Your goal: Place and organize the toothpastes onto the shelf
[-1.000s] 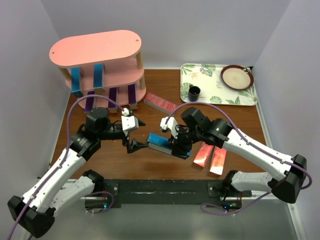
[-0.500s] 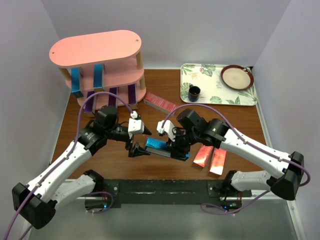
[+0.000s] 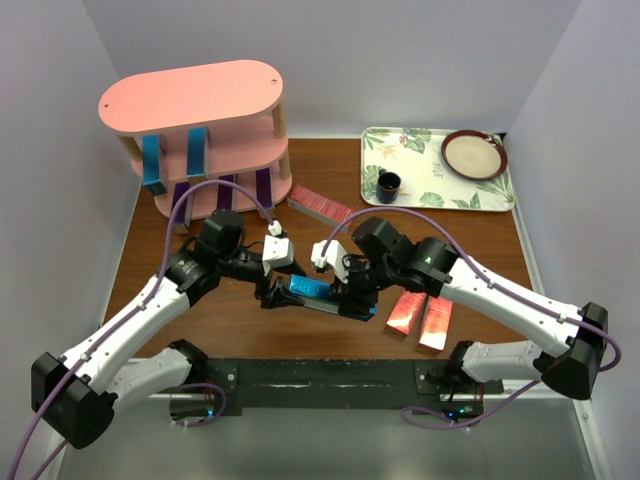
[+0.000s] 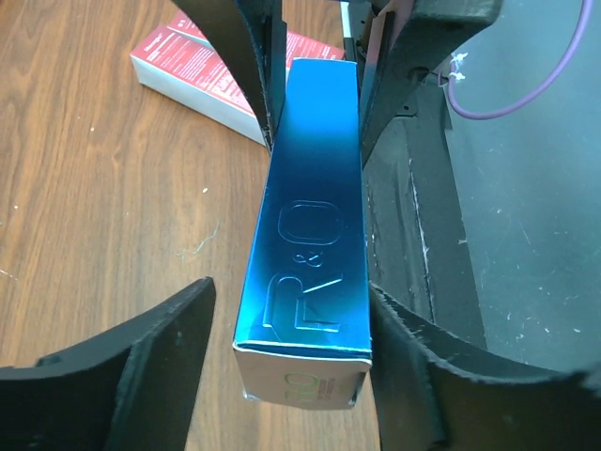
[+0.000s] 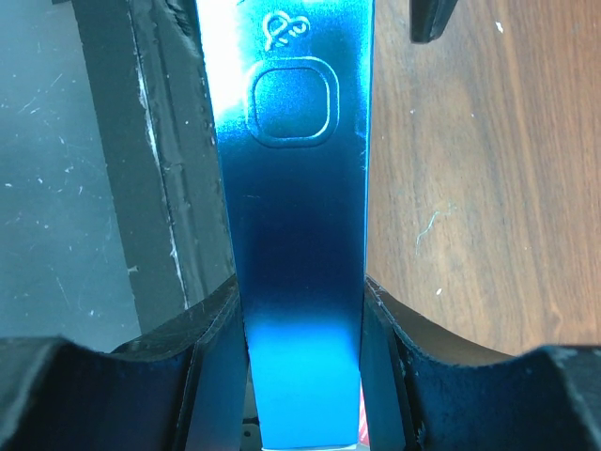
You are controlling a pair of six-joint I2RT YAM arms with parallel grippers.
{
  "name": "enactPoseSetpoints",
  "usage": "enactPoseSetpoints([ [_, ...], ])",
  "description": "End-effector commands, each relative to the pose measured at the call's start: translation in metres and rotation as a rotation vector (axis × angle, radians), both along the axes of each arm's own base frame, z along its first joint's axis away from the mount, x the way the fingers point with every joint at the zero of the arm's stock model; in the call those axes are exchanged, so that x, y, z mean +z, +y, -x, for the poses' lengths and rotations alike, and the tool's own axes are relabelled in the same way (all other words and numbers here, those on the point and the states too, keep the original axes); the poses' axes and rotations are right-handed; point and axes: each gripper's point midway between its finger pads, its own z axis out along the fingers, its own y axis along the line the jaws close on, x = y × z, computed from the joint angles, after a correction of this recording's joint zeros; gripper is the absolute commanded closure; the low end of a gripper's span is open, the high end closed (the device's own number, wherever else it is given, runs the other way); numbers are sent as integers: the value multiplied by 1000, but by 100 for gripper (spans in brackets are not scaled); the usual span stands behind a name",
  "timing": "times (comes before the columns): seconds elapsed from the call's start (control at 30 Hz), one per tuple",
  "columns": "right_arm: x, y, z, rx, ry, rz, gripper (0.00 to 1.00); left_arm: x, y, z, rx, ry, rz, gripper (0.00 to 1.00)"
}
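One blue carton (image 4: pixel 310 207), embossed "R&O", fills centre frame. Pinching it is the right gripper (image 5: pixel 300 301); the left gripper (image 4: pixel 289 310) straddles it, fingers spread.

The blue box (image 4: pixel 310 216) has big raised letters, R&O, on top. Writing on the red box (image 4: pixel 188 64) is too small to read.

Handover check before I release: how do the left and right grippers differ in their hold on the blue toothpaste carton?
The right gripper is shut on the blue toothpaste carton, fingers pressed against both long sides; the left gripper is open, with a gap beside the carton. The right gripper holds the carton's right end; the left gripper straddles its left end. Both face each other along the same carton.
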Motion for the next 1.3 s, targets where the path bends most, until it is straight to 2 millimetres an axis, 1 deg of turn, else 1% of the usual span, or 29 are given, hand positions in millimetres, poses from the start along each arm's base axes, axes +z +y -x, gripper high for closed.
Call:
enactPoseSetpoints([
  [0.0,28,18,-8,13,-61,-98,71,0,-3,6,-21,9,24,39],
  [0.07,30,19,-9,12,-69,-109,71,0,-2,8,-29,18,28,46],
  [0.13,31,19,-10,6,-75,-113,71,2,-2,11,-40,17,38,57],
  [0.17,31,19,-11,-1,-81,-115,68,2,-2,13,-43,17,41,61],
  [0.2,31,19,-12,-5,-81,-116,66,3,-1,13,-42,15,44,68],
  [0.3,30,16,-13,-21,-91,-110,54,6,-1,13,-35,0,55,80],
  [0.33,28,15,-13,-24,-89,-105,51,8,0,14,-32,-7,62,82],
  [0.37,29,15,-14,-31,-92,-111,42,8,0,14,-29,-8,63,84],
  [0.4,29,14,-16,-39,-100,-110,38,9,0,14,-27,-12,66,86],
  [0.43,27,13,-16,-48,-102,-104,30,10,1,14,-18,-20,67,87],
  [0.5,31,12,-19,-65,-123,-119,26,9,2,11,7,-30,64,89],
  [0.53,29,8,-24,-97,-144,-110,21,9,4,5,51,-42,55,90],
  [0.6,36,4,-31,-155,-176,-129,18,8,6,-5,119,-55,44,95],
  [0.63,34,-3,-42,-219,-218,-107,15,7,11,-18,214,-61,25,96],
  [0.67,37,-6,-49,-274,-242,-116,13,5,14,-26,275,-64,16,98],
  [0.7,42,-12,-55,-316,-270,-123,11,11,17,-38,345,-93,33,98],
  [0.73,41,-22,-66,-390,-314,-103,7,6,27,-56,490,-85,24,98],
  [0.77,46,-23,-72,-443,-330,-128,5,8,32,-64,559,-92,35,98],
  [0.8,49,-28,-76,-483,-351,-138,4,15,35,-74,619,-115,66,98],
  [0.83,48,-35,-82,-535,-371,-133,1,16,46,-85,728,-106,78,98],
  [0.9,51,-47,-94,-654,-413,-137,1,25,55,-96,825,-113,108,98],
  [0.93,51,-54,-98,-698,-424,-139,1,29,66,-106,925,-109,119,98],
  [0.97,53,-60,-105,-785,-439,-156,1,31,72,-111,980,-104,125,98],
  [1.03,50,-70,-111,-866,-451,-160,1,41,84,-121,1086,-103,154,98],
  [1.1,51,-84,-119,-979,-472,-170,1,51,90,-128,1144,-105,198,100],
  [1.13,46,-89,-120,-1009,-477,-162,1,57,96,-132,1196,-102,221,100],
  [1.2,47,-100,-124,-1079,-488,-177,1,63,105,-139,1261,-104,240,100],
  [1.23,44,-104,-124,-1091,-491,-176,1,75,106,-142,1276,-119,279,100],
  [1.27,48,-106,-124,-1105,-494,-203,1,79,108,-144,1293,-124,291,100],
])
